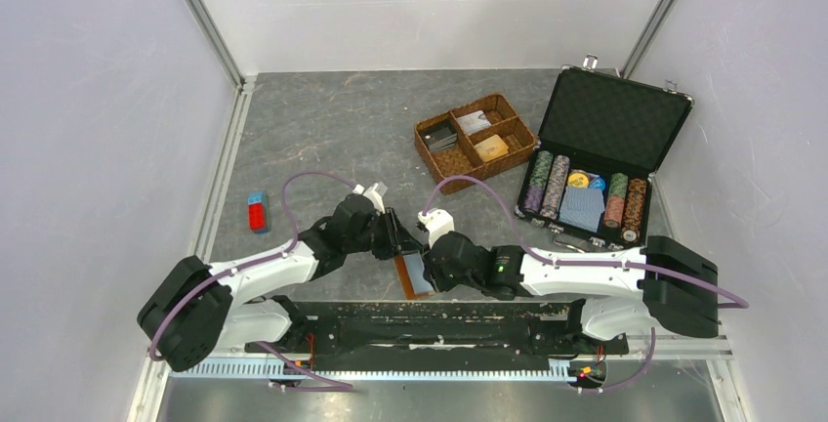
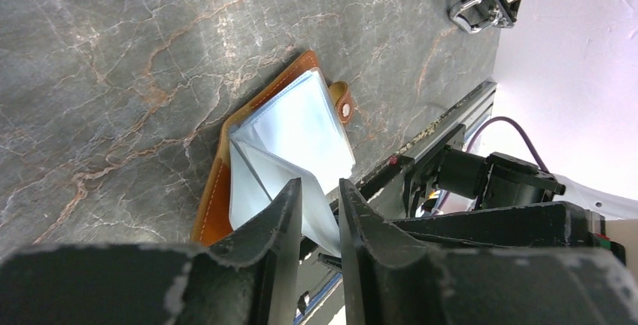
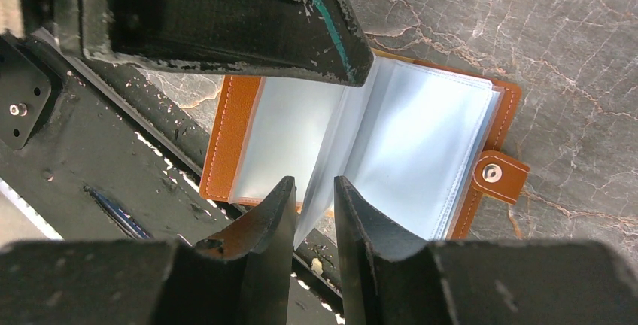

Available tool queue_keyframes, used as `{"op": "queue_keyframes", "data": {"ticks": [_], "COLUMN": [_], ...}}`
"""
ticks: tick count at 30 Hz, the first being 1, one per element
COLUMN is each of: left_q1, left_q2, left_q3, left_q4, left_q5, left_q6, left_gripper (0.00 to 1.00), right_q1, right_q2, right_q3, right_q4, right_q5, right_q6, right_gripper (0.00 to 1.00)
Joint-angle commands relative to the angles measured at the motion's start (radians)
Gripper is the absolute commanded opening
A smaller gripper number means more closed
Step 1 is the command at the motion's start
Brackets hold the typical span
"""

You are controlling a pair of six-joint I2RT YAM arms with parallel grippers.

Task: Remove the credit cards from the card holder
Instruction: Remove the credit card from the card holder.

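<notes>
The card holder [image 1: 415, 274] lies open on the table near the front edge, tan-brown leather with a snap tab [image 3: 496, 174] and pale blue-grey sleeves. It also shows in the left wrist view [image 2: 290, 126] and the right wrist view [image 3: 421, 144]. No card shows in its sleeves. My left gripper [image 1: 398, 236] hovers over its far side, jaws a narrow gap apart, with a sleeve corner [image 2: 323, 220] between them. My right gripper [image 1: 430, 264] is at its right side, jaws a narrow gap apart around a raised sleeve edge [image 3: 316, 208]. A golden-orange credit card [image 1: 491, 147] lies in the woven basket.
The woven brown basket [image 1: 426, 145] with other cards stands behind. An open black case [image 1: 610, 114] with poker chips and a blue deck [image 1: 584, 209] is at the right. A small red and blue object [image 1: 257, 212] lies at the left. The black base rail [image 1: 439, 319] runs just in front of the holder.
</notes>
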Motion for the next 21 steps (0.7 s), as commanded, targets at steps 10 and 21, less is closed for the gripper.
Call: {"op": "queue_keyframes", "data": {"ticks": [10,21], "left_q1": [0.003,0.003], "left_q2": [-0.029,-0.029], "left_q3": [-0.007,-0.030], "left_q4": [0.003,0.005], "left_q5": [-0.005,-0.014], "left_q6": [0.011,0.010], "left_gripper": [0.27,0.24], "right_q1": [0.005,0.005], "right_q2": [-0.003,0.000], "right_q3": [0.009,0.007], "right_q4": [0.006,0.006], "right_q5": [0.026,0.024], "right_q6": [0.011,0.016], "right_gripper": [0.28,0.28]}}
